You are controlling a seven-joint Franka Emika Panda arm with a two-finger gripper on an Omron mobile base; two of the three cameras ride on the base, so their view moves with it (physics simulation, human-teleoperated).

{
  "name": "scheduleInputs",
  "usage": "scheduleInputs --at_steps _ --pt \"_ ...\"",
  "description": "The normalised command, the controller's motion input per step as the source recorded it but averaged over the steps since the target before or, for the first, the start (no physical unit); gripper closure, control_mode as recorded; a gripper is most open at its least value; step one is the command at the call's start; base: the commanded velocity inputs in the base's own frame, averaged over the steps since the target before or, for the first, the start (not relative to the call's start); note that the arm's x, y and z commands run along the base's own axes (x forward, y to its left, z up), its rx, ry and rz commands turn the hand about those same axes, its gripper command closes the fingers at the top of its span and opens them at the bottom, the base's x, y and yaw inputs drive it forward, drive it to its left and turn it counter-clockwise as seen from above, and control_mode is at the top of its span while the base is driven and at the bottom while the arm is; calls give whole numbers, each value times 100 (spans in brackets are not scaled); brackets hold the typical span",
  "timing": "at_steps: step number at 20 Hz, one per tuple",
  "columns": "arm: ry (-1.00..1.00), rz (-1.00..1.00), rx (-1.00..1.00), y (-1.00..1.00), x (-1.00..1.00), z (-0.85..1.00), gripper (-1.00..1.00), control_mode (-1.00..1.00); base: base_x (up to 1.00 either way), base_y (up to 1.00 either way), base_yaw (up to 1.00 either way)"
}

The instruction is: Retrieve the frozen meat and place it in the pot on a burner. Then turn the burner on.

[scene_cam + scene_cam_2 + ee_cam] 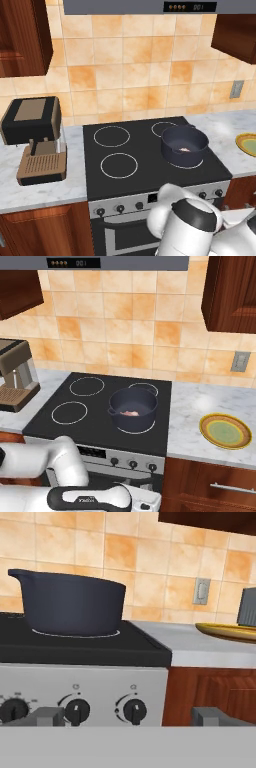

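Stove carries pot (front-rt burner); counter carries plate.

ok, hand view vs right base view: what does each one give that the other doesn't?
Hand view: the stove knobs seen head-on and close, the pot's outer wall side-on, and the open tool level with the knob row, touching nothing.
Right base view: the frozen meat lying inside the pot, all four burner rings, the coffee machine at the left, the range hood display.
Both: the pot on the front right burner, the yellow-green plate on the counter to the right, the wall outlet, the tiled backsplash.
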Motion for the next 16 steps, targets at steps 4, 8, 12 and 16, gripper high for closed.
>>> scheduleInputs --at_steps 4,8,12,16 --pt "-8 0 1 -1 10 -17 -100 -100 0 0 0" --pt "-3 0 2 -5 6 -24 -100 -100 0 0 0" --pt "0 1 1 -19 1 -11 -100 -100 0 0 0" --pt "-1 6 1 -21 5 0 -100 -100 0 0 0"
